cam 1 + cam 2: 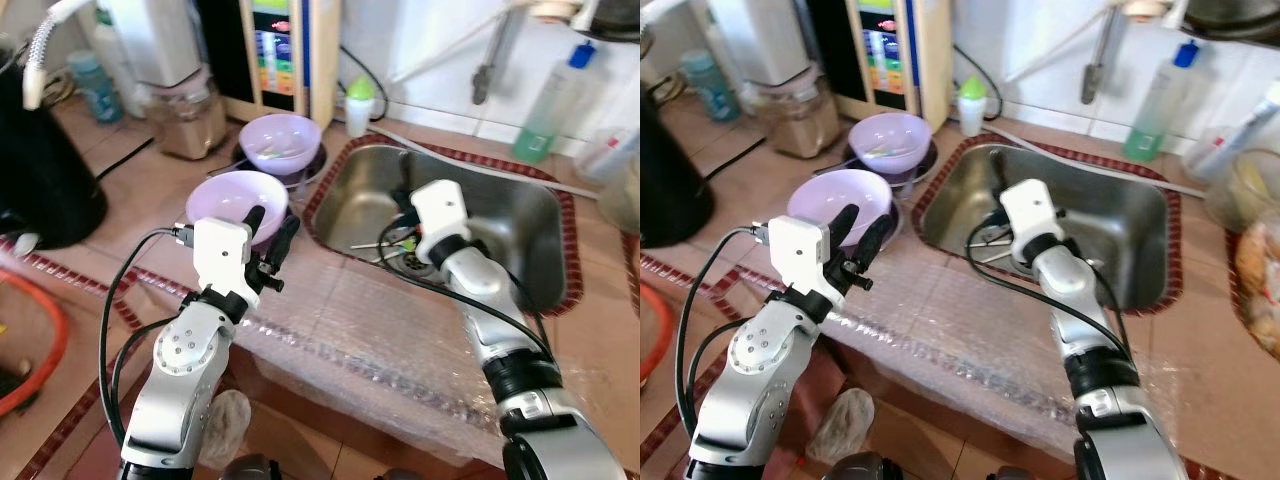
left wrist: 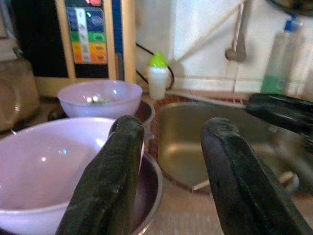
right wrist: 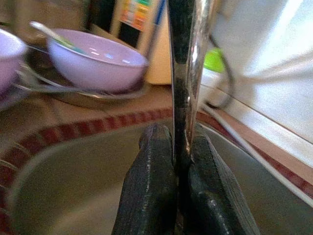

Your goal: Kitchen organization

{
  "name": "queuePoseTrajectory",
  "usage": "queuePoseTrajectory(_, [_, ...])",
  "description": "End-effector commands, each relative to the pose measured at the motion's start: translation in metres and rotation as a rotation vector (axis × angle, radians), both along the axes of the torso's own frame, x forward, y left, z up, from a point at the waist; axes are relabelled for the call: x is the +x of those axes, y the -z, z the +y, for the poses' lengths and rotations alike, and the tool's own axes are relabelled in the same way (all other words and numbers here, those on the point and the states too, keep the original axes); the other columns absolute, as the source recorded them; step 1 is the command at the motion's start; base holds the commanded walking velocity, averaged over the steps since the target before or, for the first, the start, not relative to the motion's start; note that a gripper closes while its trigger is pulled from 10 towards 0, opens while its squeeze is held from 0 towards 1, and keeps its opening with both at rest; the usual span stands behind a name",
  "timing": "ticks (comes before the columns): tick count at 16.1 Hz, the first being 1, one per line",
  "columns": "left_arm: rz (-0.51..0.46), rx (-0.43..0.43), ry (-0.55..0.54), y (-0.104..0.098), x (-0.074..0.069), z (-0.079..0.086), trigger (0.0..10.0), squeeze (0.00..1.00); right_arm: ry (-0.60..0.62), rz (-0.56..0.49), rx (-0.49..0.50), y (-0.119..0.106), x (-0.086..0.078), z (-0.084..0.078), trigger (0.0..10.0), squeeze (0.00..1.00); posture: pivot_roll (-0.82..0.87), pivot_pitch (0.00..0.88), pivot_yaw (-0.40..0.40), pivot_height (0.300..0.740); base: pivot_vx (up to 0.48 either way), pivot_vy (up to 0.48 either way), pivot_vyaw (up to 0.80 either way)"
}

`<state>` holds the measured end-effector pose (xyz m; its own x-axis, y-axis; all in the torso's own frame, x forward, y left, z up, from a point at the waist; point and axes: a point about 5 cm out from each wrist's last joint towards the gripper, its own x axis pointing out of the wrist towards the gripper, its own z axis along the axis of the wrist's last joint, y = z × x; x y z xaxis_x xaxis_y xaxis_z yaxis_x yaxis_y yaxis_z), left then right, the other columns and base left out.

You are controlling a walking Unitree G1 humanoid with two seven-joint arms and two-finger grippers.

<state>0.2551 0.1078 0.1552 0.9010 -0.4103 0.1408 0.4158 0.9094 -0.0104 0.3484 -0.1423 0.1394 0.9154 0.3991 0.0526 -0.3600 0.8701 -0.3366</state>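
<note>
Two lilac bowls sit on the counter left of the sink [image 1: 520, 210]: the near bowl [image 1: 232, 196] rests in a metal dish, and the far bowl [image 1: 281, 138], also in a metal dish, has a utensil lying in it. Behind them stands an appliance with a panel [image 1: 276, 45] of coloured buttons; its print is too blurred to read, and no brand can be made out on any bottle.

The left gripper [image 1: 270, 233] hangs over the counter just beside the near bowl, its two black fingers [image 2: 110, 181] spread apart with nothing between them. The right gripper [image 3: 181, 161] is down inside the steel sink, its fingers pressed tight on a slim shiny metal utensil [image 3: 186, 63] that stands upright out of the grip; what kind of utensil it is cannot be told. More utensils, light-coloured, lie near the drain [image 1: 412, 260].

At the back a small white bottle with a green cap [image 1: 359, 103] stands by the sink's corner, and a tall bottle of green liquid with a blue cap [image 1: 553, 100] stands to the right against the white tiled wall. The counter [image 1: 120, 130] is tan tile edged in red and white, its front edge covered with bubble wrap [image 1: 370, 350]. A black container [image 1: 45, 170] stands at far left.
</note>
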Motion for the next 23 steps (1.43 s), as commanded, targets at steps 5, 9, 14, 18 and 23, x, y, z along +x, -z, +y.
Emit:
queuePoseTrajectory(5, [0.031,0.116,0.175,0.004,-0.003,-0.008,10.0,0.00,-0.077,0.178,-0.048,0.015,0.021,0.012,10.0,0.00,0.05,0.105,0.002,0.740,0.000,0.000,0.00])
queuePoseTrajectory(9, [0.047,0.203,0.268,0.006,0.000,-0.013,10.0,0.00,-0.025,0.312,-0.075,0.039,0.017,0.011,10.0,1.00,0.07,0.112,0.015,0.740,0.000,0.000,0.00])
queuePoseTrajectory(14, [0.040,0.219,0.235,0.002,0.015,-0.010,10.0,1.00,0.038,0.320,-0.045,0.048,0.013,0.000,10.0,1.00,0.05,0.095,0.038,0.740,0.000,0.000,0.00])
queuePoseTrajectory(18, [0.054,0.240,0.271,0.005,0.018,-0.011,10.0,1.00,0.109,0.275,-0.005,0.043,0.015,-0.016,10.0,1.00,0.04,0.081,0.046,0.740,0.000,0.000,0.00])
queuePoseTrajectory(23, [-0.053,0.190,0.130,-0.014,0.027,-0.002,10.0,1.00,0.144,0.103,0.102,0.022,0.014,-0.022,10.0,1.00,0.05,0.063,0.030,0.740,0.000,0.000,0.00])
